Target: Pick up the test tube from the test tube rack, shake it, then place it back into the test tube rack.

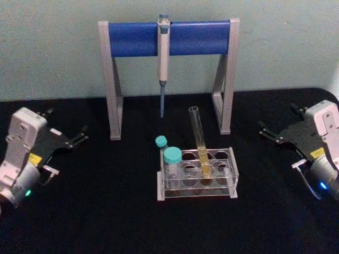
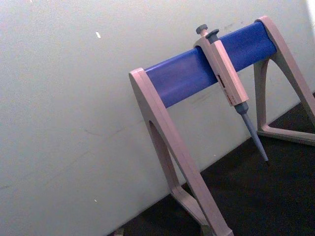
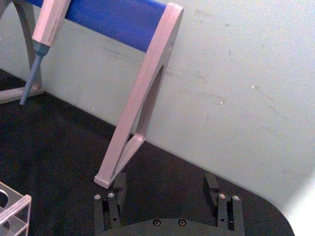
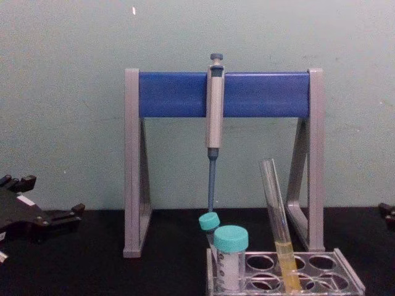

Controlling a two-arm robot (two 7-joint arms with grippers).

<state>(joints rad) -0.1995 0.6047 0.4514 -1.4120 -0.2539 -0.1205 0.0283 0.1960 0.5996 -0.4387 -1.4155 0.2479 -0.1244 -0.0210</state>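
The test tube (image 1: 200,138) stands in the test tube rack (image 1: 197,186) mid-worktop (image 1: 106,217), its long axis near upright and its top leaning slightly left (yellow liquid (image 1: 204,161) low down). The left gripper (image 1: 68,125) and right gripper (image 1: 276,119) sit spread and empty at either side. The right one looks nearer, with the tube off to its left.

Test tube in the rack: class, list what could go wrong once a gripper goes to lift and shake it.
1. The test tube is uncapped and leans in the test tube rack; shaking may spill its yellow liquid.
2. Teal-capped tubes stand close beside it; the left gripper or right gripper, both open at the sides, could knock them.
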